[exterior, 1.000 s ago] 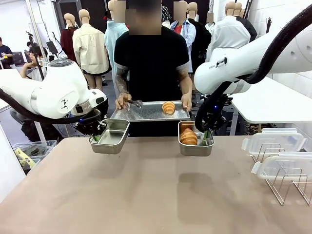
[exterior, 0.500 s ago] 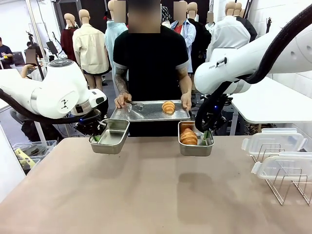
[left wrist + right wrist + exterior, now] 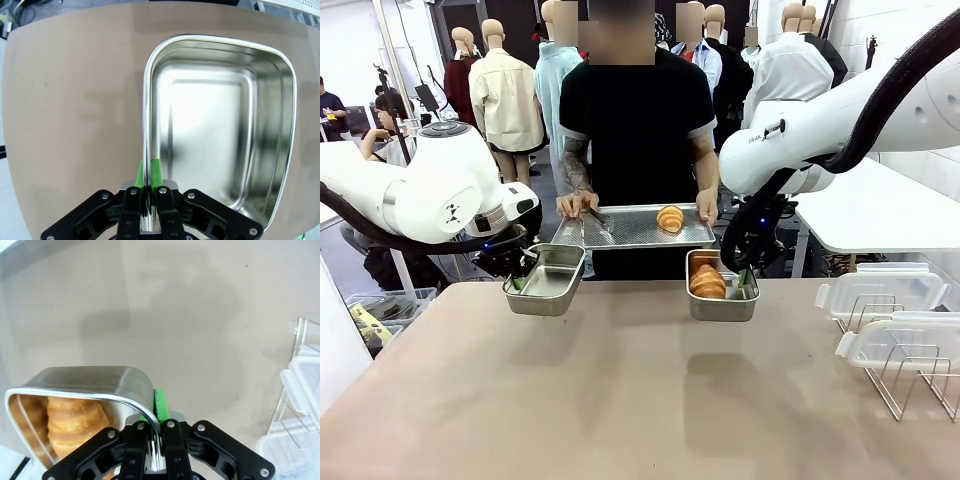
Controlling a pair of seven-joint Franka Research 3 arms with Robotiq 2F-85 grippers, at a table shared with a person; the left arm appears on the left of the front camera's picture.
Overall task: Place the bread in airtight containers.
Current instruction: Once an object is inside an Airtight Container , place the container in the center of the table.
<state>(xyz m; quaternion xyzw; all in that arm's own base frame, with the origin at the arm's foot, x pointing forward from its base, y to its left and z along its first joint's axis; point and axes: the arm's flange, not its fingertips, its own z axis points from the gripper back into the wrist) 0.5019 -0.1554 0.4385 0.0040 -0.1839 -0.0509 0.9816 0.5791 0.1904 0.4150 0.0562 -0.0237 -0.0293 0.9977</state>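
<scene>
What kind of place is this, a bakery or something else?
Probably a robotics lab, not a bakery: at a brown table a white left arm holds an empty tin, the right arm a filled tin, and a person holds out a tray with one croissant.

My front camera looks across the table (image 3: pixel 620 400) toward its far edge; my 2 wrist cameras peer down close, one seeing the left tin (image 3: pixel 220 125) and the other the right tin (image 3: pixel 90 379).

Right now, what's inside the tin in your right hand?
A croissant lies in the tin the right hand grips by its rim; the floor beneath it is hidden.
</scene>
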